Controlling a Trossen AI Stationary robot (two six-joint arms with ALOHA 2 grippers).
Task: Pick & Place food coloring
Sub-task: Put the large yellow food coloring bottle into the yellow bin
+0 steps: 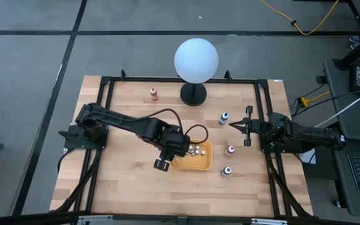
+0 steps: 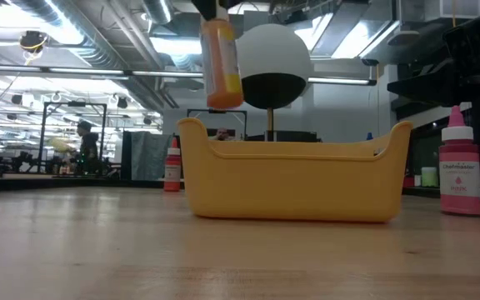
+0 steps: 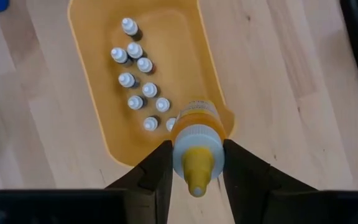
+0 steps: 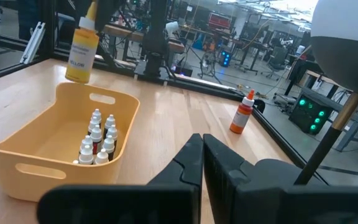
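Yellow bottle (image 3: 196, 149), clamped by the left gripper (image 3: 194, 163) above the bin's (image 3: 92, 93) rim, could fall outside if released early, while the right gripper (image 4: 202, 155) waits clenched empty

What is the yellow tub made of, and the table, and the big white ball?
The yellow tub looks like smooth matte plastic: one moulded piece with rounded corners and handle slots. The table looks like pale wood, with visible plank lines and grain. The white ball is probably frosted plastic or glass; its even matte surface leaves that open.
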